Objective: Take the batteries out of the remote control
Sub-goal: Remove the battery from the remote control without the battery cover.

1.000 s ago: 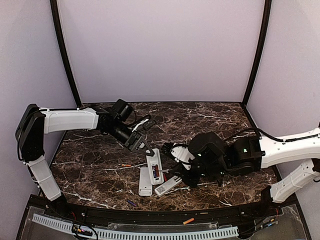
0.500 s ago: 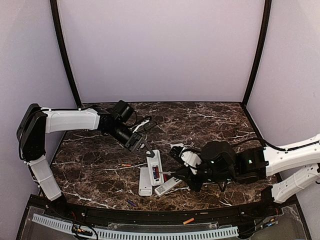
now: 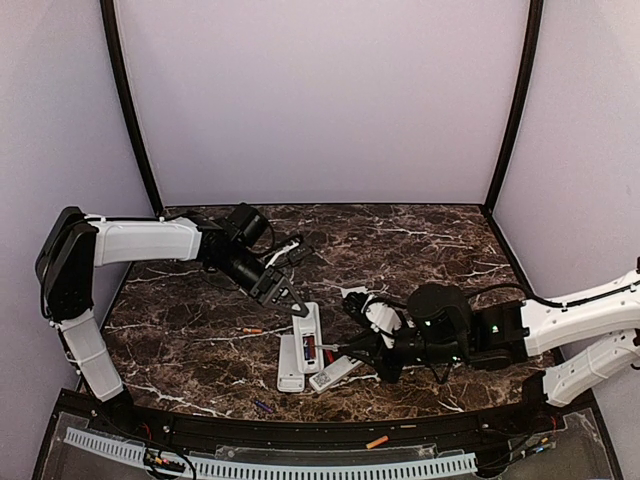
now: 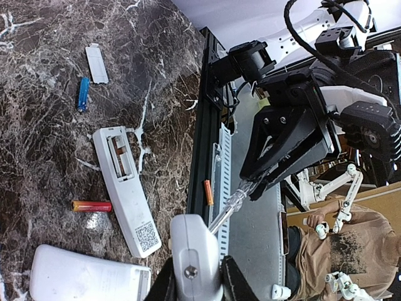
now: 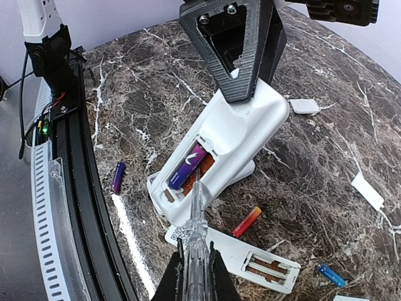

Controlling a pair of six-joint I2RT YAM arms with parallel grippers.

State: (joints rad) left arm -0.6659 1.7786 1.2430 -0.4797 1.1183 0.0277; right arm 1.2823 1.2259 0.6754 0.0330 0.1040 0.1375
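My left gripper (image 4: 196, 285) is shut on one end of a white remote control (image 5: 238, 138), which lies back-up with its compartment open. A purple battery (image 5: 188, 166) lies in that compartment beside a bare orange-brown slot. My right gripper (image 5: 195, 263) is shut on a clear pointed tool (image 5: 197, 213), and the tool's tip rests at the compartment next to the purple battery. In the top view the held remote control (image 3: 310, 335) lies between the left gripper (image 3: 288, 298) and the right gripper (image 3: 355, 349). Loose batteries lie on the table: a red-orange one (image 5: 247, 221), a purple one (image 5: 118, 177) and a blue one (image 5: 330, 274).
A second white remote (image 5: 250, 257) with an empty compartment lies just in front of my right gripper, and a third (image 3: 290, 362) lies beside the held one. Small white covers (image 5: 305, 106) (image 5: 368, 191) lie farther back. An orange cell (image 3: 377, 441) sits in the front rail beyond the table edge (image 5: 94, 207).
The right arm's body has drawn back to the right while its tool stays pointed at the compartment. The left arm and the remote control have hardly moved.
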